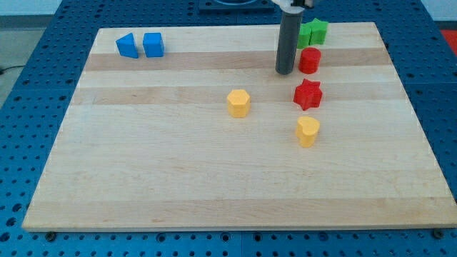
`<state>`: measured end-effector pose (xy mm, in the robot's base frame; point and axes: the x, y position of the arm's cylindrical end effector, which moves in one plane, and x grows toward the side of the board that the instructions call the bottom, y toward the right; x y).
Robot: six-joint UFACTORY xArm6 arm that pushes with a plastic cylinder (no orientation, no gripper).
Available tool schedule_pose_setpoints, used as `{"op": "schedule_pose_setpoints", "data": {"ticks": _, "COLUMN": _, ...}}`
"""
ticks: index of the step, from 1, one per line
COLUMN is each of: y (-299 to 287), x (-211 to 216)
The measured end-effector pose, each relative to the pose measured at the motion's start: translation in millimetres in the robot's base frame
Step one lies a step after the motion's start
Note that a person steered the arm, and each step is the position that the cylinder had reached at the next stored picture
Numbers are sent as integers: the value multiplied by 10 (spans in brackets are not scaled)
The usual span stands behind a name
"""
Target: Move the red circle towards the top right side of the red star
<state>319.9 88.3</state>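
The red circle [310, 61] stands near the view's top right, just above the red star [308, 94]. My tip [285, 72] rests on the board right beside the red circle's left side, close to it or touching; I cannot tell which. The red star lies below and to the right of the tip.
Two green blocks [313, 31] sit just above the red circle at the board's top edge. A yellow heart [308, 131] lies below the red star. A yellow hexagon [238, 103] sits near the middle. A blue triangle [127, 46] and blue cube [153, 44] are at the top left.
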Motion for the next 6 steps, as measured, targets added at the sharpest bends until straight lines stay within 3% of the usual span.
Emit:
{"op": "schedule_pose_setpoints", "data": {"ticks": 2, "y": 220, "x": -386}}
{"op": "schedule_pose_setpoints", "data": {"ticks": 3, "y": 542, "x": -318}}
{"op": "schedule_pose_setpoints", "data": {"ticks": 4, "y": 607, "x": 74}}
{"op": "schedule_pose_setpoints", "data": {"ticks": 6, "y": 923, "x": -43}}
